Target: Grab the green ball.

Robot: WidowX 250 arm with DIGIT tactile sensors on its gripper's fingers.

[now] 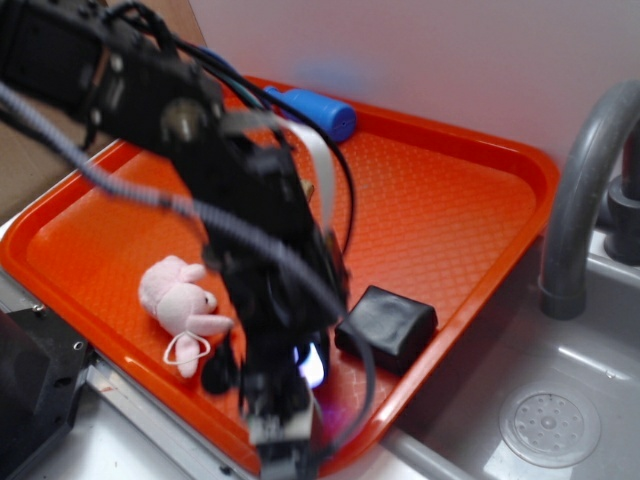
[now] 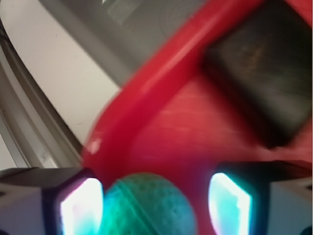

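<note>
Approach complete, grasp pending: gripper (image 2: 155, 196) spread open around green ball (image 2: 146, 205), ball nearer one lit pad (image 2: 80, 208), clear gap to the other, no squeeze visible. Ahead of jaws, raised tray rim (image 2: 146, 93); black block (image 2: 264, 63) beyond and to one side. Open tray floor between; closing unobstructed, by appearance.

The tray (image 1: 450, 200) is bright orange with a fine embossed grid, and on it lie a pale pink plush toy (image 1: 180, 300), a matte black block (image 1: 387, 325) and a blue cylinder (image 1: 315, 110). The ball (image 2: 146, 208) is mint green and dimpled. The sink (image 1: 560, 400) is grey.
</note>
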